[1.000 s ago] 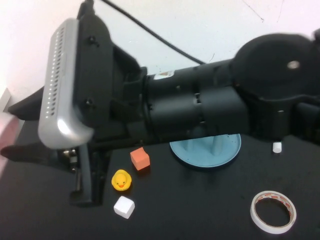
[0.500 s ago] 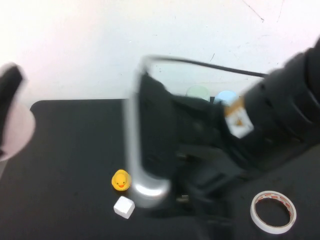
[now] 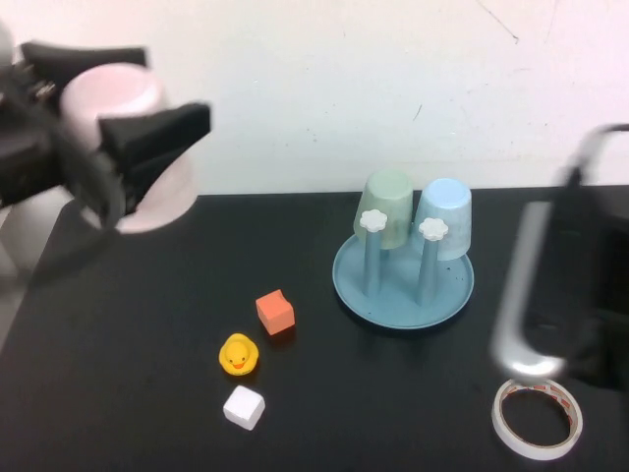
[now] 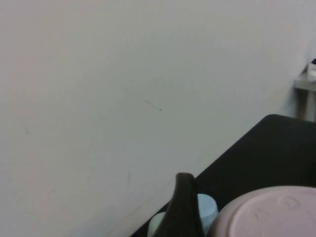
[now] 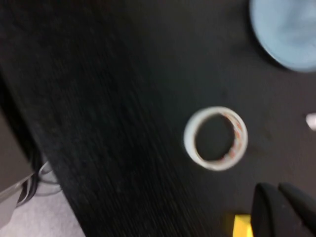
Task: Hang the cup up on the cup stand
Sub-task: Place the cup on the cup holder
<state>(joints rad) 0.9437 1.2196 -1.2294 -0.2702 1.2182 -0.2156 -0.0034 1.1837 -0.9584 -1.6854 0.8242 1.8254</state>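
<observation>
While raised above the black table's [image 3: 118, 393] far left corner, the left gripper [image 3: 118, 147] has its dark fingers [image 3: 157, 133] closed on the cup [image 3: 123, 147], a smooth pale pink tumbler held base-forward. Well apart to the right stands the cup stand [image 3: 403, 290], a round teal tray whose flower-capped pegs carry an inverted green cup [image 3: 390, 206] and blue cup [image 3: 444, 216]. At the right edge, above the tape ring [image 3: 537, 417], the right gripper [image 5: 286, 207] shows fingertips pressed together, empty.
</observation>
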